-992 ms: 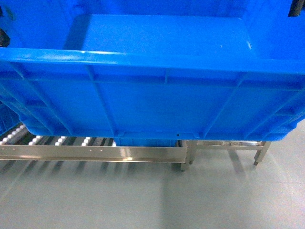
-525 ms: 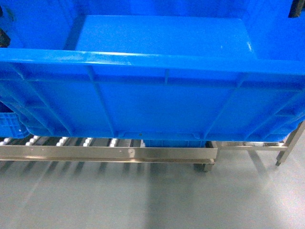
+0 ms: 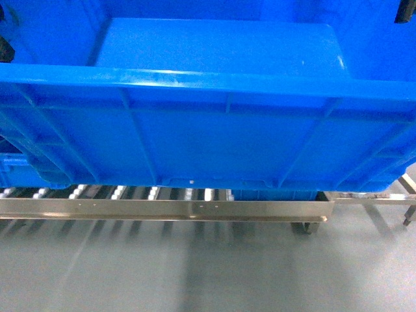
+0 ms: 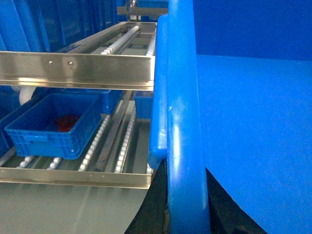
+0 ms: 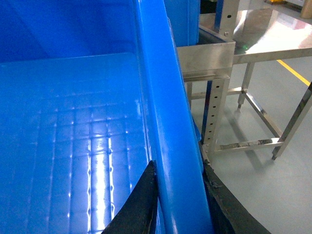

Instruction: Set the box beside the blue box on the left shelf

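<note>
Left gripper [image 4: 187, 214], right gripper [image 5: 178, 204] clamping box [image 3: 208, 130] rim; left shelf [image 3: 162, 209] rail shifted right since earlier

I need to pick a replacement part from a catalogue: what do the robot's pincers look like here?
Little shows. In each wrist view only two flat, matte black fingers appear at the bottom edge, tapering upward; same for the left. Head view shows small black pieces at the top corners. No cables or markings visible.
</note>
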{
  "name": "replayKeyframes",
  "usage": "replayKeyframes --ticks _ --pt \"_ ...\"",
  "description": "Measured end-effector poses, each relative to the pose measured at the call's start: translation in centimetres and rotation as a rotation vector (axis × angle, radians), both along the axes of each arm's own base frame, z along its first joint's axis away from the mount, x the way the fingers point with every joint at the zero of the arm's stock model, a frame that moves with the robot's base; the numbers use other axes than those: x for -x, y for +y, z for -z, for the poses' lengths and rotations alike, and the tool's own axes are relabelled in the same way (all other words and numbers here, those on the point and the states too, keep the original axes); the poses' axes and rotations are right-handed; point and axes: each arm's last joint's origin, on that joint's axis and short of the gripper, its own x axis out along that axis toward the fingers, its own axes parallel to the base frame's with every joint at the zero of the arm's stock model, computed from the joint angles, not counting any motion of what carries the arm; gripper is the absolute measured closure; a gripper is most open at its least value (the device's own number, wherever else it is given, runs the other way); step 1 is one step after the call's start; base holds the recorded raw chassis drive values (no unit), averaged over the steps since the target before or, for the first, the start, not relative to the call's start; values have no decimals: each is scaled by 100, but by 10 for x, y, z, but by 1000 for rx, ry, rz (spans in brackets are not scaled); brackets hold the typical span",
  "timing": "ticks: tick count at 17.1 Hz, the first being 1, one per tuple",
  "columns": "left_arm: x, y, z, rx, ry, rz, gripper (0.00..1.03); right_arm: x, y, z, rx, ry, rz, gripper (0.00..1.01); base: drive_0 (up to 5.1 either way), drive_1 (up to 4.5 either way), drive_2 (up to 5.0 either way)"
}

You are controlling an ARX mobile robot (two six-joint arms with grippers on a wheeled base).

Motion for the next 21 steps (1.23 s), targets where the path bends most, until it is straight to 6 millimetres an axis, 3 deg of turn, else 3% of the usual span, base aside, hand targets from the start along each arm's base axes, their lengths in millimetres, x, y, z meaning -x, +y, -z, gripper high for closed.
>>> replayKeyframes --ticks 16,21 --pt "0 1 0 -2 1 -3 95 0 2 0 0 0 -3 84 -498 238 238" --pt "0 1 0 -1 2 -3 95 0 2 0 0 0 -3 84 0 0 0"
